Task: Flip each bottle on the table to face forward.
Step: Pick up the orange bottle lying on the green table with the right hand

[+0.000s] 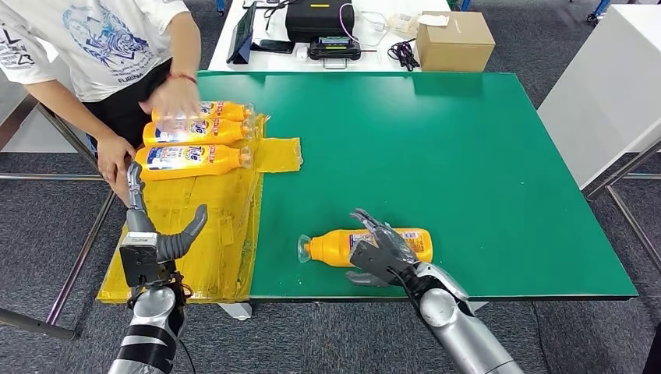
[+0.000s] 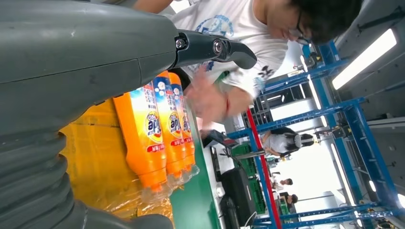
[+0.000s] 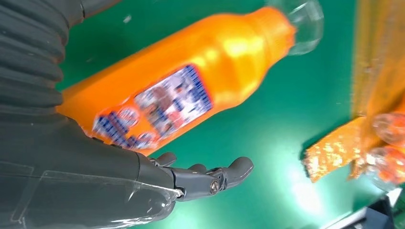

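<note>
— Where is the right hand?

— Low over the green table near its front edge, fingers spread apart, holding nothing. An orange bottle lies on its side right beside the palm, clear cap toward the yellow sheet.

— And the left hand?

— Raised upright over the yellow sheet, fingers apart, empty. Beyond it, three more bottles lie side by side, a person's hand on the farthest.

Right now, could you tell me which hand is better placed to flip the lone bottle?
Right. The right hand is open over the lone bottle near the table's front edge, while the left hand hovers over the yellow sheet, well off to the side.
</note>
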`<state>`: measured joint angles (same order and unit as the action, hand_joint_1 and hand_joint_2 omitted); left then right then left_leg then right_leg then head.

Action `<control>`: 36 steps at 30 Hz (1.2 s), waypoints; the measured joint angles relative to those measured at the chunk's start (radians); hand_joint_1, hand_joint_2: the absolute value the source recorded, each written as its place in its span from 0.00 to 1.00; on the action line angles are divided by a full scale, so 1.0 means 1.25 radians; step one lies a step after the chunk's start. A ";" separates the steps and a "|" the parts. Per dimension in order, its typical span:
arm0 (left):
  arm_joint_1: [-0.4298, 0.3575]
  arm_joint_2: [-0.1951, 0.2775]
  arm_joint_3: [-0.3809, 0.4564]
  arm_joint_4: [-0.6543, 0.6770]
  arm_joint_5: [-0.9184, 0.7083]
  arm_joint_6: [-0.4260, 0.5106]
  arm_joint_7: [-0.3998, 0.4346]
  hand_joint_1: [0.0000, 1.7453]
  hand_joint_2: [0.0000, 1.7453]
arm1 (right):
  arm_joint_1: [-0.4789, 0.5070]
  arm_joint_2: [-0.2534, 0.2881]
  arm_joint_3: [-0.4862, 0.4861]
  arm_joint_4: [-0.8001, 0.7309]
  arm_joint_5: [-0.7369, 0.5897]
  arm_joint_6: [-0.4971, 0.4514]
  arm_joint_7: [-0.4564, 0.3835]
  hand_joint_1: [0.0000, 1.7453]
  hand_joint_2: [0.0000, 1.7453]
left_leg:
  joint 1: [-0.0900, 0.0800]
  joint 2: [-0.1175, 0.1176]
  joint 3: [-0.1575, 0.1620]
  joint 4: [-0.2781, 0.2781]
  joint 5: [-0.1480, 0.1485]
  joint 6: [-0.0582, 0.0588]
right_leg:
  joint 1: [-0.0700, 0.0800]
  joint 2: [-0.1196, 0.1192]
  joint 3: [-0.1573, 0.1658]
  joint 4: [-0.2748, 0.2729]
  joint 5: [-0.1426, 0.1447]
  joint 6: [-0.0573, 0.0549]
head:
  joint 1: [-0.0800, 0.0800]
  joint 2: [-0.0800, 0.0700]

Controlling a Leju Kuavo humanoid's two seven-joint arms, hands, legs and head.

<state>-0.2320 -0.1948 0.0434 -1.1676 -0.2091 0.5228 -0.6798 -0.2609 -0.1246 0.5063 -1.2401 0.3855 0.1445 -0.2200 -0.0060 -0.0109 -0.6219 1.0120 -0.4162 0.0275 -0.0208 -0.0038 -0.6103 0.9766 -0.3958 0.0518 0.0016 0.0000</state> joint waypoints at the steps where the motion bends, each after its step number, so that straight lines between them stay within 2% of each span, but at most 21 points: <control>1: 0.000 -0.001 0.000 0.001 0.002 -0.001 0.000 0.00 1.00 | -0.006 -0.011 0.007 -0.001 -0.001 0.004 0.007 0.00 1.00 | 0.000 0.000 0.000 0.000 0.000 0.000 | 0.000 0.000 0.000 0.000 0.000 0.000 | 0.000 0.000; 8: -0.002 -0.012 -0.015 0.011 0.017 -0.021 0.000 0.00 1.00 | -0.057 -0.076 0.059 0.006 -0.002 0.042 0.073 0.00 1.00 | 0.000 0.000 0.000 0.000 0.000 0.000 | 0.000 0.000 0.000 0.000 0.000 0.000 | 0.000 0.000; 19: -0.006 -0.022 -0.033 0.030 0.028 -0.028 0.000 0.00 1.00 | -0.112 -0.141 0.117 0.033 0.001 0.052 0.111 0.00 1.00 | 0.000 0.000 0.000 0.000 0.000 0.000 | 0.000 0.000 0.000 0.000 0.000 0.000 | 0.000 0.000; 26: -0.013 -0.025 -0.039 0.045 0.034 -0.038 0.000 0.00 1.00 | -0.139 -0.190 0.151 0.033 -0.016 0.099 0.148 0.00 1.00 | 0.000 0.000 0.000 0.000 0.000 0.000 | 0.000 0.000 0.000 0.000 0.000 0.000 | 0.000 0.000; 36: -0.033 -0.036 -0.061 0.078 0.040 -0.049 0.000 0.00 1.00 | -0.182 -0.207 0.227 0.064 -0.011 0.130 0.166 0.00 1.00 | 0.000 0.000 0.000 0.000 0.000 0.000 | 0.000 0.000 0.000 0.000 0.000 0.000 | 0.000 0.000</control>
<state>-0.2735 -0.2397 -0.0327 -1.0697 -0.1588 0.4613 -0.6798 -0.4888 -0.3839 0.7899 -1.1605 0.3714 0.3070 -0.0122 -0.0059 -0.0109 -0.6220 1.0122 -0.4162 0.0276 -0.0206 -0.0037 -0.6103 0.9767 -0.3957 0.0520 0.0012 0.0000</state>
